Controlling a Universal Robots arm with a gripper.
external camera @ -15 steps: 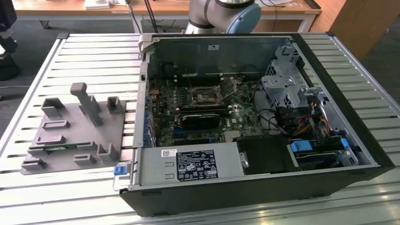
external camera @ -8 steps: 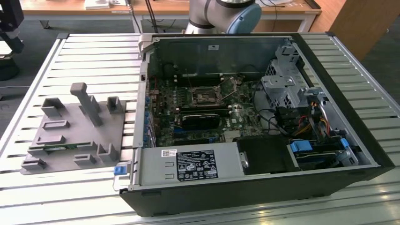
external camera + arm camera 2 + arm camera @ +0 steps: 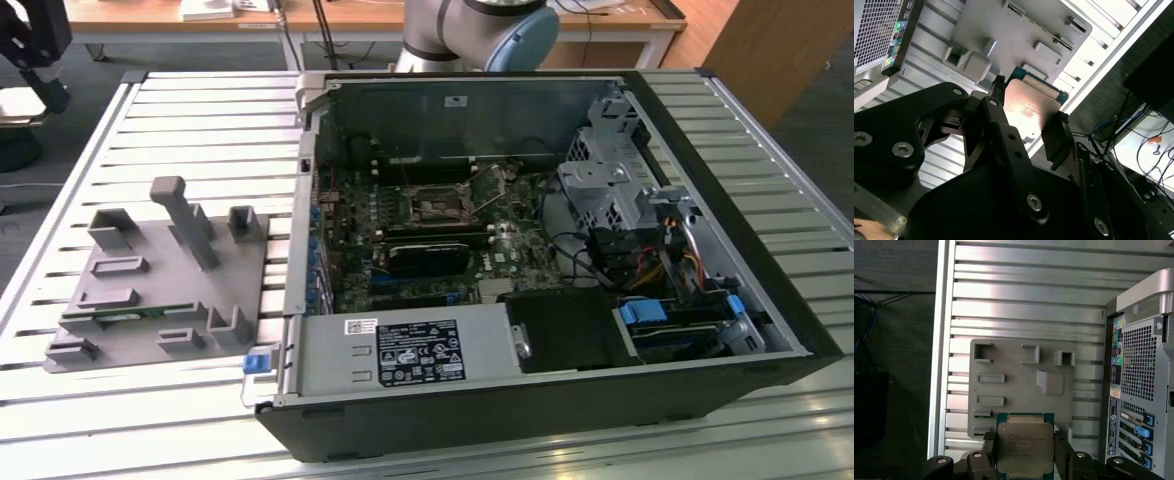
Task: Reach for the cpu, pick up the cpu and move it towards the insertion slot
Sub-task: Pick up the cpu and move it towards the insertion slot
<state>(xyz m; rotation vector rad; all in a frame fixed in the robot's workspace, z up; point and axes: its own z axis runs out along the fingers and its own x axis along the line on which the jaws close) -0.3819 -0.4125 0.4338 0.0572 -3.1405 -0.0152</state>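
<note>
Silvery cpu (image 3: pixel 1023 447) is clamped in your gripper (image 3: pixel 1024 457), lifted above the grey fixture (image 3: pixel 1019 385); pick done, carry to the insertion slot (image 3: pixel 437 205) remains.

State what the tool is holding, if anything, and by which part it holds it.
The tool holds the cpu, clamped by two opposite side edges between its fingers; both wrist views show it, above the grey fixture.
</note>
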